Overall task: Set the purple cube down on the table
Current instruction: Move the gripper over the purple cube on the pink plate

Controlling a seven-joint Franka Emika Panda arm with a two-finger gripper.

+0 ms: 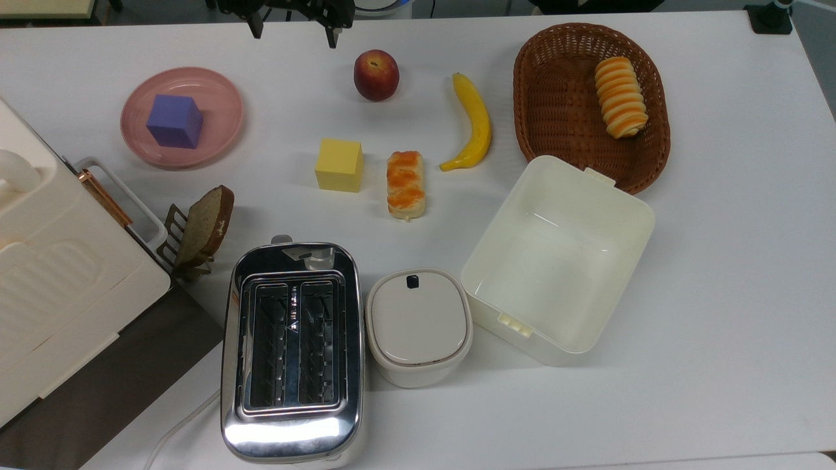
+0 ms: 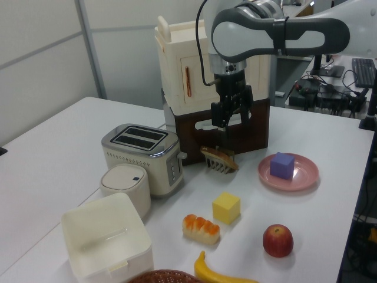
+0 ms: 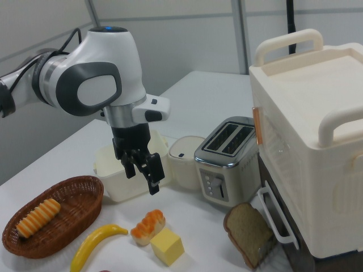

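Purple cube (image 1: 174, 121) sits on pink plate (image 1: 222, 104), pincer (image 3: 142, 170) spread, yellow cube (image 1: 339, 164) nearby

Arm (image 1: 287, 10) cut off by top view's upper edge. Basket (image 2: 162, 276) and banana (image 2: 221, 272) cut by left view's bottom edge.

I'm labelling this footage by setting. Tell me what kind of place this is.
Probably a robotics lab or office staged as a mock kitchen. A robot arm's gripper hangs above a white table set with a toaster and toy-like food such as a banana, with computer cables and desks behind in the left view.
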